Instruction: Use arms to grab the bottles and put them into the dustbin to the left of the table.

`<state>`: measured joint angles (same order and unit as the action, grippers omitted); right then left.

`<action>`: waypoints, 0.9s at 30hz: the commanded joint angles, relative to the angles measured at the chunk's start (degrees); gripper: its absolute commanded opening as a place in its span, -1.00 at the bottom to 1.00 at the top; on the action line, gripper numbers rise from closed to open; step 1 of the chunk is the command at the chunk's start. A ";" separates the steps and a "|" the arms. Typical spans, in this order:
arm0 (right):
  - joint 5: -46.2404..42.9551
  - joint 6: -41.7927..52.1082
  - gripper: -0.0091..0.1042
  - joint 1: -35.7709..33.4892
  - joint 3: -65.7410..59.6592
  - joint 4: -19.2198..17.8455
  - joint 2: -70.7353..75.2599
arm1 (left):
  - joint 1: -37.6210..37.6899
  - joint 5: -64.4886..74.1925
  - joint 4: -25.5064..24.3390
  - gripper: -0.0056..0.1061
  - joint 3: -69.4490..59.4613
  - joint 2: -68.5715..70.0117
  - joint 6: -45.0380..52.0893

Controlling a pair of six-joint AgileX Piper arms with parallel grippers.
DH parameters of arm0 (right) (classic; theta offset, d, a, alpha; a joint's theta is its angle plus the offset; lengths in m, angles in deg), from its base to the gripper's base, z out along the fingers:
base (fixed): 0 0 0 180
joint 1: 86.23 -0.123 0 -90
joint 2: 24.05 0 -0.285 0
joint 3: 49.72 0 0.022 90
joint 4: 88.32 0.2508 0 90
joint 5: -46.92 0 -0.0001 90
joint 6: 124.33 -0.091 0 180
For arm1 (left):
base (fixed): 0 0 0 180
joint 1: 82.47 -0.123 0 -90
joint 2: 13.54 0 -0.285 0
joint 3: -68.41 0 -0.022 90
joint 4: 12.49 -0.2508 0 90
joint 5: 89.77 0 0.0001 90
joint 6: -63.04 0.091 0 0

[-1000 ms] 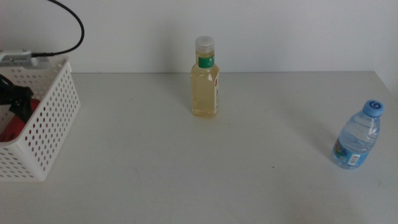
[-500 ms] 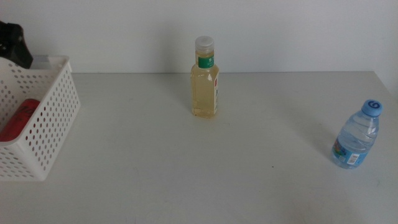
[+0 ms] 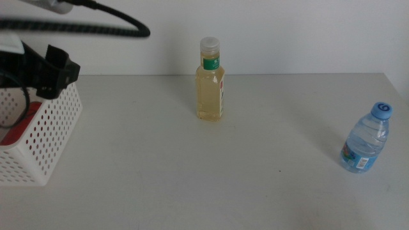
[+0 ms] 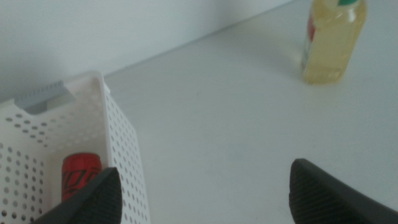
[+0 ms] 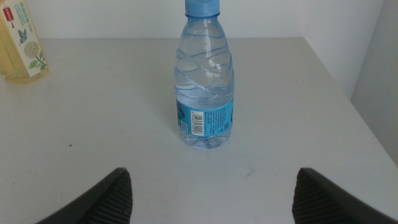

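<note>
Nearest to you in the middle view, the small water bottle (image 3: 366,142) stands upright at the lower right of the frame, blue cap up, on the off-white table (image 3: 192,166). Your right gripper (image 5: 211,193) does not appear in that view; its wrist camera shows its two dark jaws spread wide with nothing between them, and the water bottle (image 5: 204,81) standing upright ahead of the gap, not touched by either jaw.

At the left edge of the frame sits the white basket (image 3: 54,134) with its perforated sides. The red can (image 3: 16,133) lies inside it, seen through the holes; the left wrist view shows the can (image 4: 79,177) resting on the basket's floor.

Your left gripper (image 3: 48,71) hangs above the basket's far rim in the upper left of the frame, a thick black cable (image 3: 96,22) arching over it. In its own wrist view the jaws stand wide apart and hold nothing.

Farthest back, at the upper centre, the bottle of pale yellow liquid (image 3: 210,81) stands upright near the wall, well apart from both grippers and from the basket.
</note>
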<state>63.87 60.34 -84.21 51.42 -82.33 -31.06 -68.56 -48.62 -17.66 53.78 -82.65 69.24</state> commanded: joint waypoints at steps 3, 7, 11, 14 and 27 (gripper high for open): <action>-4.46 0.85 0.33 0.32 0.52 -0.76 1.24 | 6.14 -10.63 -8.94 0.70 -6.99 10.07 -11.22; -4.46 0.85 0.33 0.32 0.52 -0.76 1.24 | 10.08 -10.23 -9.79 0.70 -11.71 17.76 -13.02; -4.46 0.85 0.33 0.32 0.52 -0.76 1.24 | 13.28 -10.58 -7.85 0.70 -16.30 27.05 -13.02; -4.46 0.85 0.33 0.32 0.52 -0.76 1.24 | 15.30 -10.87 -7.16 0.70 -20.34 32.59 -13.02; -4.46 0.85 0.33 0.32 0.52 -0.76 1.24 | 16.35 -20.22 -4.45 0.70 -26.78 30.34 -13.34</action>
<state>63.87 60.34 -84.21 51.42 -82.33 -31.06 -52.65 -62.13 -22.83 25.54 -49.91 56.76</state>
